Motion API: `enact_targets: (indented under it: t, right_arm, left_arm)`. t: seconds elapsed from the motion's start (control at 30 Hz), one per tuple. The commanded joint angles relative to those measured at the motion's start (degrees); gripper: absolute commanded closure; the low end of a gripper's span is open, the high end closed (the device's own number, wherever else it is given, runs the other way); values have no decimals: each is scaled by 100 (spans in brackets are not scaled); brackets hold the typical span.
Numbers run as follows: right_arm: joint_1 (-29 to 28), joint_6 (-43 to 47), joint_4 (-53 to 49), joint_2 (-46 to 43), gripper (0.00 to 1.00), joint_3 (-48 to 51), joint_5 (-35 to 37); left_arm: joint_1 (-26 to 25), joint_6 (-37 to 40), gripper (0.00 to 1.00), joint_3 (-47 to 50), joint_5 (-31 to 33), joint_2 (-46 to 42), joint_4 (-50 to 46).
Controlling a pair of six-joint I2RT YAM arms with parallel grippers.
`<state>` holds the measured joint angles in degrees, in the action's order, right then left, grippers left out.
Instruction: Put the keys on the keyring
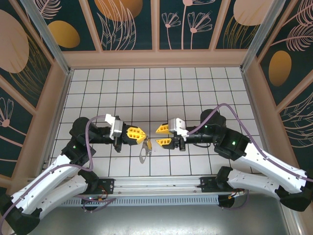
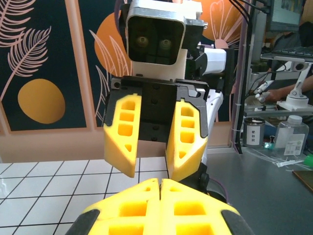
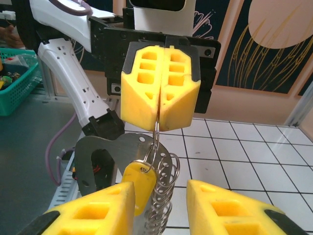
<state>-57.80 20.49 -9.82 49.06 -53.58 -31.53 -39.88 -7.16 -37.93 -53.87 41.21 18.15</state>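
My left gripper point(image 1: 143, 133) is shut on a thin wire ring at the top of the keyring point(image 1: 145, 151), which hangs below it over the tiles. In the right wrist view the left gripper's fingertips point(image 3: 159, 120) pinch that wire. Under them dangle the keyring's grey metal plate point(image 3: 110, 152), a row of small silvery rings point(image 3: 168, 196) and a key with a yellow head point(image 3: 142, 182) threaded on the wire ring. My right gripper point(image 3: 159, 195) faces it, open, with its left finger beside the key's head. In the left wrist view the right gripper point(image 2: 154, 171) stands open just beyond the left gripper point(image 2: 160, 188).
White tiled floor point(image 1: 146, 88) lies inside patterned walls point(image 1: 156, 24). A metal rail point(image 1: 156, 185) runs along the near edge between the arm bases. A green basket point(image 3: 14, 83) and a grey bench with bottles point(image 2: 288, 137) lie outside the cell.
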Motion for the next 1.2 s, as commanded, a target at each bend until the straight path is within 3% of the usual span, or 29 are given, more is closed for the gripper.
enact_targets:
  t: [0.0, 0.47, 0.77, 1.17]
  right_arm:
    - [49, -224, 447, 141, 67, 82, -371]
    - [76, -333, 815, 416, 71, 125, -873]
    - [84, -353, 839, 556, 79, 82, -908]
    - [93, -325, 781, 717, 100, -10, -770]
  left_arm:
    - [4, 94, 100, -210, -194, -9, 67]
    - [-1, 180, 100, -289, -200, -3, -131]
    - [5, 180, 100, -291, -234, 14, -106]
    - [-1, 188, 100, -276, -278, 27, -101]
